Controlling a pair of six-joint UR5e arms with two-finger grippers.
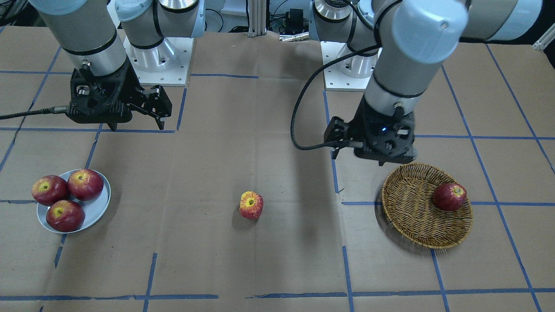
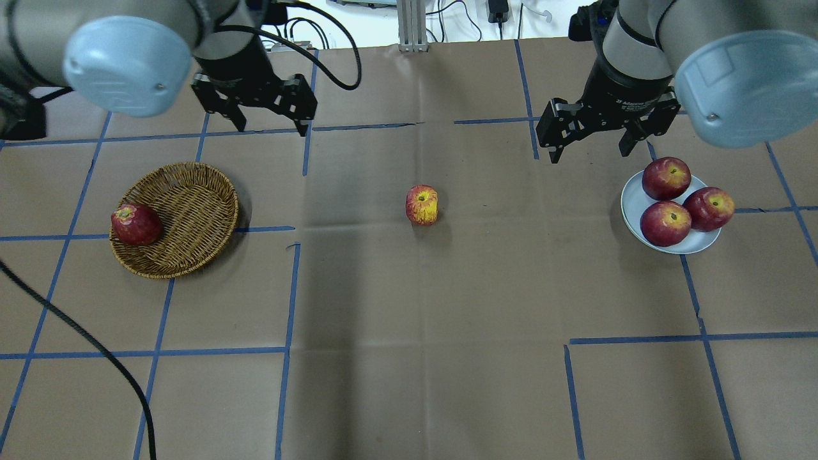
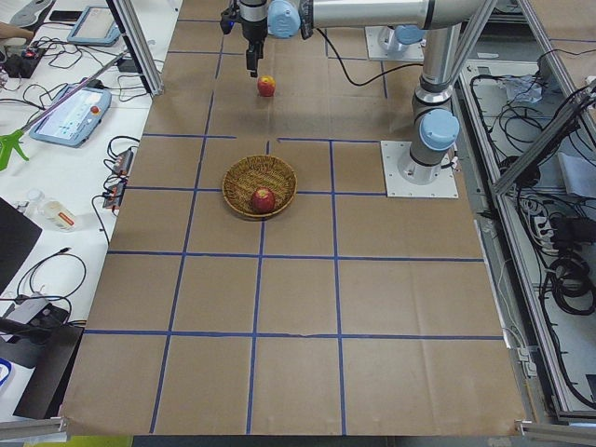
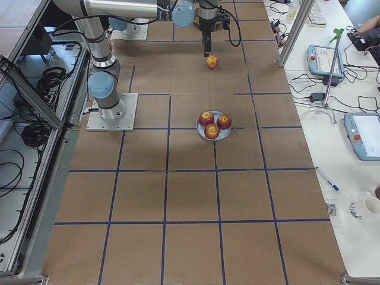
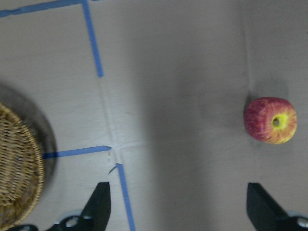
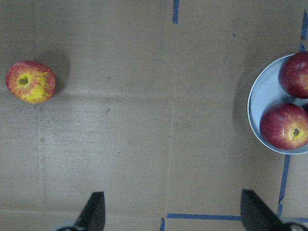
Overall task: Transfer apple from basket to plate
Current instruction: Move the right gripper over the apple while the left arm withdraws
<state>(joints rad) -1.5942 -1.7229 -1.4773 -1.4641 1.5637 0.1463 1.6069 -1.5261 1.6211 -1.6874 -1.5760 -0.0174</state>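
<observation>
**Streaky apple alone on the cardboard, both grippers open and empty**

In the overhead view, the lower half of the frame showed the brown cardboard-covered table [image 2: 409, 383], crossed by blue tape lines [image 2: 217, 351]. A black cable [image 2: 96, 345] curved across the lower left corner.

Farther up, three groups sat well apart across the middle band of the frame. At the left was the basket [image 2: 192, 211], with a single dark red apple [image 2: 135, 224] resting against its left rim. At the centre lay the apple [image 2: 422, 204], streaky pinkish-red with yellow around the stem. It sat on bare cardboard, outside the basket and off the plate, touching nothing else. At the right, the plate [image 2: 634, 203] carried three dark red apples [image 2: 665, 223] packed close together, one of them overhanging the right rim.

Beyond these, in the upper part of the frame, the left gripper [image 2: 273, 128] hung over the table at upper left, up and to the right of the basket. Its jaws were spread wide with nothing between them. The right gripper [image 2: 588, 155] hung at upper right, just up and to the left of the plate, its jaws likewise wide apart and empty.

Each wrist camera showed the same wide gap along its bottom edge. The apple lay on the cardboard at the right of the left wrist frame and at the upper left of the right wrist frame.
</observation>
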